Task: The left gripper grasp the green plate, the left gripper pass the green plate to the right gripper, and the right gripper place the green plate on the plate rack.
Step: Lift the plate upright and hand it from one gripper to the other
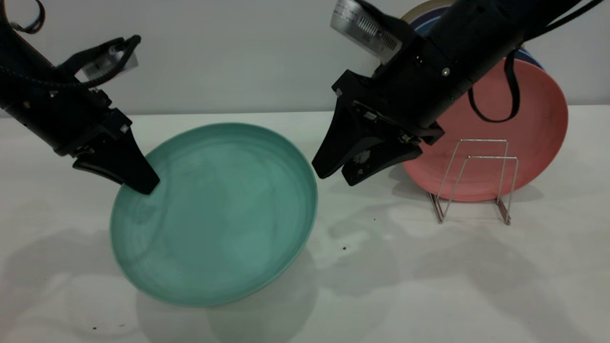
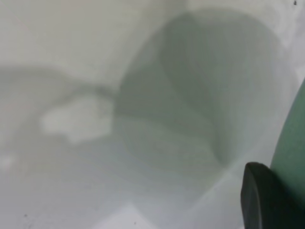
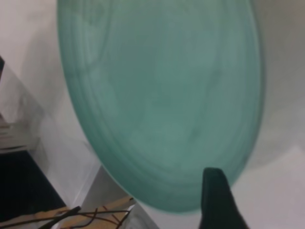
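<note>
The green plate is held up tilted, its face toward the exterior camera. My left gripper is shut on the plate's upper left rim. In the left wrist view one finger lies against the plate's edge. My right gripper is open, its tips just beside the plate's right rim, apart from it. The right wrist view shows the plate's face close ahead, with one finger in front of its edge. The plate rack stands on the table to the right.
A salmon-pink plate stands upright in the rack behind its front wire loops. A dark blue plate shows behind it, partly hidden by the right arm. The white table carries a few dark specks.
</note>
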